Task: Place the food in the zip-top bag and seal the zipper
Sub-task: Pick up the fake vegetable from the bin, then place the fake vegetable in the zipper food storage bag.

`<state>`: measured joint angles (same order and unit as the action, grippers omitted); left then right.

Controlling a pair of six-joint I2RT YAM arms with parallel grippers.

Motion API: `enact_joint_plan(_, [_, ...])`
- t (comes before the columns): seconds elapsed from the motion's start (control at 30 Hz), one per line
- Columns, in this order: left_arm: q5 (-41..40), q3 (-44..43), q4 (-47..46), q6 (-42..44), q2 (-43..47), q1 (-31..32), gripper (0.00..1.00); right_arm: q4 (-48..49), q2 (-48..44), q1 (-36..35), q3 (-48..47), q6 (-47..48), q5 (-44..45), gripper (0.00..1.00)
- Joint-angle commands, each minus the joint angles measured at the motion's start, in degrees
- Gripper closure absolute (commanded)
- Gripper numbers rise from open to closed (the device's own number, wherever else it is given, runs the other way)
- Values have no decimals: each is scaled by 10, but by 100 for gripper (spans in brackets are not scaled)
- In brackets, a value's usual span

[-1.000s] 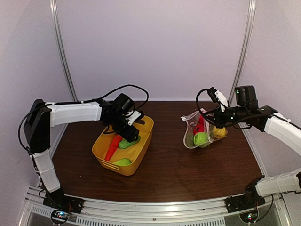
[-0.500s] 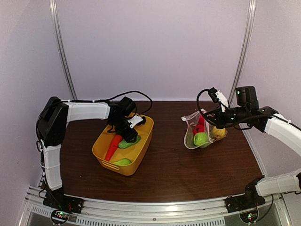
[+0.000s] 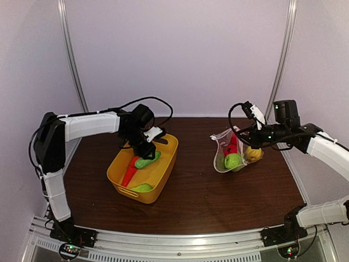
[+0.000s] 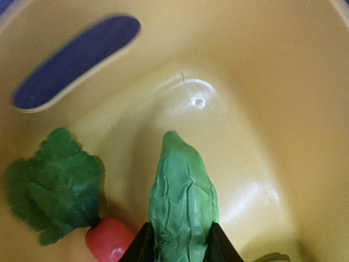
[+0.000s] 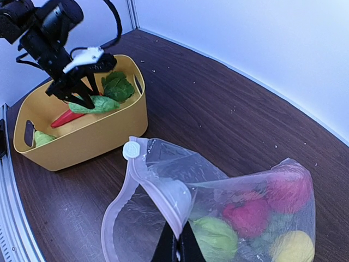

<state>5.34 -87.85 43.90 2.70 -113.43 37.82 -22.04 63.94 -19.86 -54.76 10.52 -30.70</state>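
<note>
My left gripper [image 3: 143, 154] is inside the yellow tub [image 3: 158, 183], shut on a green wrinkled vegetable [image 4: 182, 191] whose pointed tip sticks out past the fingers. An orange carrot [image 3: 130, 170] with a leafy top [image 4: 54, 183] lies beside it in the tub. A pale green piece of food [image 3: 142, 187] sits at the tub's near end. My right gripper [image 5: 178, 243] is shut on the mouth edge of the zip-top bag [image 5: 163, 218] and holds it up. The zipper [image 5: 158, 180] gapes open. Inside are a green pear [image 5: 215, 237], red pieces [image 5: 248, 215] and a yellow lemon [image 5: 292, 248].
The tub [image 5: 92, 142] stands left of centre on the dark wooden table [image 3: 196, 191], and the bag [image 3: 223, 147] hangs at the right with bare table between them. White walls and metal poles close in the back and sides.
The left gripper's jaws have narrowed onto the green vegetable in the tub, and the left arm has shifted a little. The right gripper and the bag have not moved.
</note>
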Motion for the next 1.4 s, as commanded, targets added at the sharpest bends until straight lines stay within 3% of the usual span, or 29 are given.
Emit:
enact_joint_plan(0.0, [4, -17, -5, -70, 126, -1, 78, 0, -3, 4, -10, -8, 8, 100])
enact_joint_plan(0.27, [39, 62, -137, -145, 262, 39, 79, -48, 8, 3, -59, -10, 22, 100])
enact_joint_plan(0.5, [-3, 128, -245, -166, 345, 116, 80, -111, 18, 3, -127, 2, 36, 100])
enact_joint_plan(0.7, [14, 202, -445, -173, 384, 186, 80, -175, 36, 3, -193, 13, 38, 100])
enact_joint_plan(0.97, [52, 190, -701, -154, 297, 269, 78, -220, 45, 3, -240, 12, 19, 100])
enact_joint_plan(1.13, [66, 113, -785, -136, 200, 307, 76, -230, 53, 3, -247, -1, -17, 100])
enact_joint_plan(1.37, [7, 56, -882, -135, 97, 316, 76, -223, 57, 3, -241, -25, -41, 100])
